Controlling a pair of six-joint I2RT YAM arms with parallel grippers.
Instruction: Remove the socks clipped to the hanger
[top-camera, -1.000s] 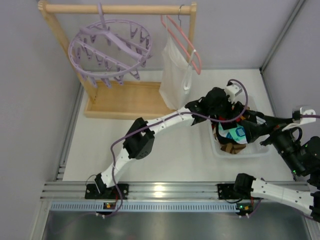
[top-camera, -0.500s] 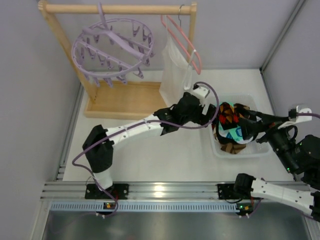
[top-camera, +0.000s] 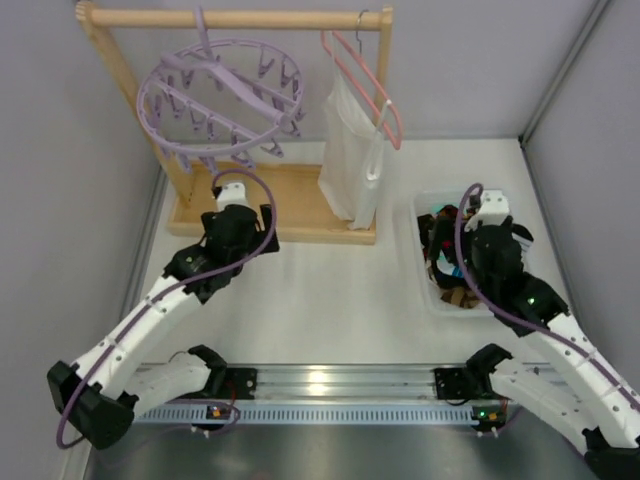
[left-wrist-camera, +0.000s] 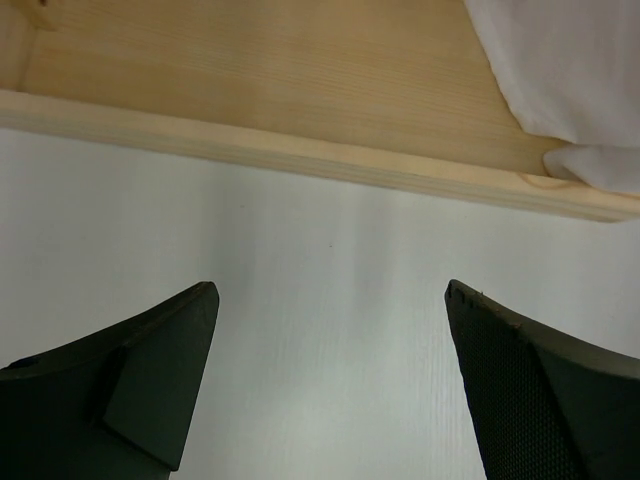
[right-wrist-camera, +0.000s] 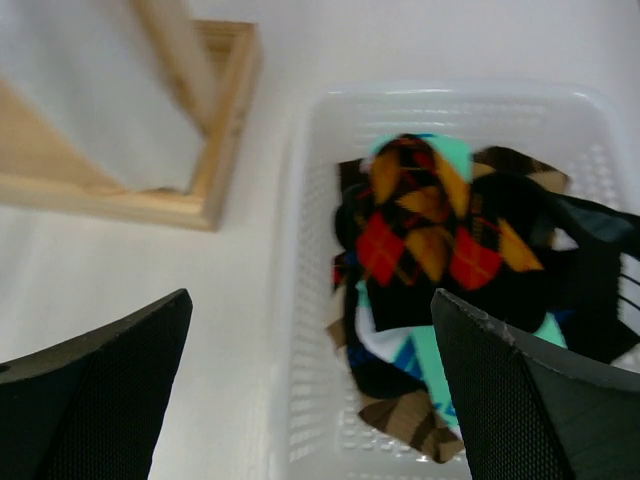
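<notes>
The lavender hanger (top-camera: 220, 105) hangs by its hook from the wooden rail at the far left, and no sock shows on its clips. The socks (top-camera: 452, 262) lie piled in a white basket (top-camera: 428, 300) at the right: red-orange-black patterned (right-wrist-camera: 430, 230), teal (right-wrist-camera: 430, 365) and black ones. My left gripper (top-camera: 236, 212) (left-wrist-camera: 330, 292) is open and empty, high over the white table just in front of the rack's wooden base (left-wrist-camera: 300, 150). My right gripper (top-camera: 478, 228) (right-wrist-camera: 310, 300) is open and empty above the basket's left wall (right-wrist-camera: 290, 260).
A wooden rack (top-camera: 262, 200) stands at the back. From its rail also hang a thin pink hanger (top-camera: 372, 90) and a white garment (top-camera: 352, 160) (left-wrist-camera: 570, 80). Brown argyle socks (right-wrist-camera: 410, 420) lie in the basket. Grey walls close in on both sides.
My left arm has swung away from the basket to the left, ending in front of the rack's base with its jaws opened wide. My right arm has drawn in over the basket. The hanger sways slightly.
</notes>
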